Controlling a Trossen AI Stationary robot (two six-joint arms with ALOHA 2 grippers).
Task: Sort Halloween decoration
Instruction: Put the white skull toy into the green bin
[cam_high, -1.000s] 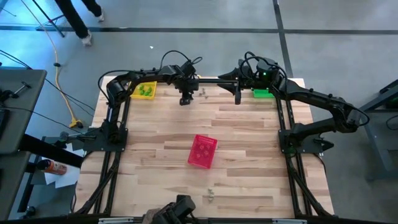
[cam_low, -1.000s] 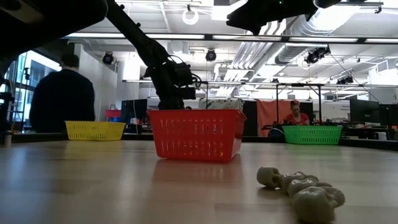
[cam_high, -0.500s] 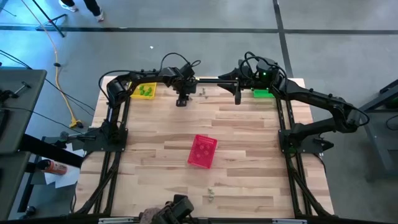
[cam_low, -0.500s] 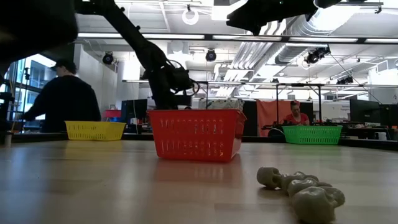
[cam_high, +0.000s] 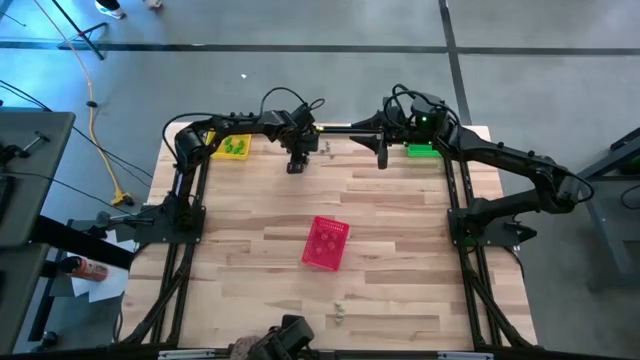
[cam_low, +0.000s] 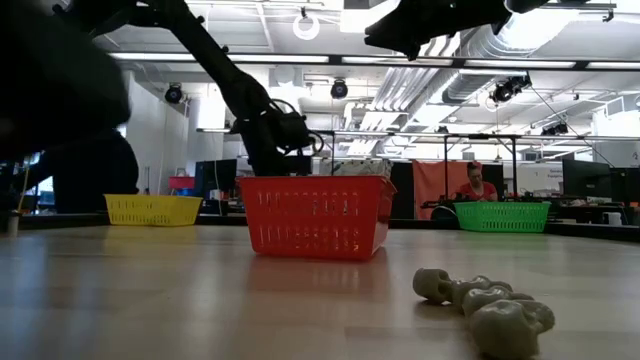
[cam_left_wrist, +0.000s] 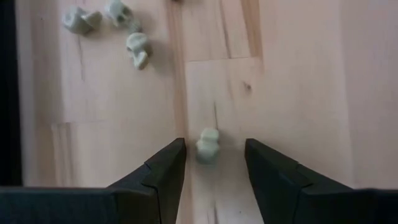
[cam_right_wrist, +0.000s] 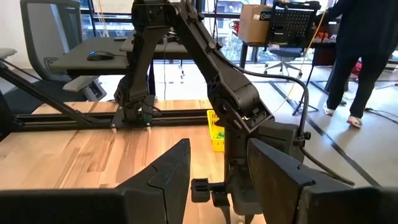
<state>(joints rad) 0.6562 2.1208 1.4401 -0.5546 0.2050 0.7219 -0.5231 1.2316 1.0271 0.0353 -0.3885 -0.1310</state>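
My left gripper (cam_left_wrist: 214, 163) (cam_high: 296, 165) is open near the table's far edge, pointing down. Its fingers stand on either side of a small pale green trinket (cam_left_wrist: 207, 145) that lies on the wood, with a gap on each side. Three more pale trinkets (cam_left_wrist: 138, 48) lie close by on the table. Another pale clump of trinkets (cam_low: 482, 305) (cam_high: 340, 313) rests near the near edge. My right gripper (cam_right_wrist: 217, 171) (cam_high: 381, 158) is open and hangs above the far part of the table beside the green basket (cam_high: 420, 150). In the low view the red basket hides my left gripper.
A pink-red mesh basket (cam_high: 326, 242) (cam_low: 315, 215) stands mid-table. A yellow basket (cam_high: 235, 146) with green pieces inside sits at the far left corner, and the green basket (cam_low: 502, 216) at the far right. Bare wood lies between them. People show in the room behind.
My left gripper has lowered a little toward the table near the far edge. A person in the background has walked along behind the table.
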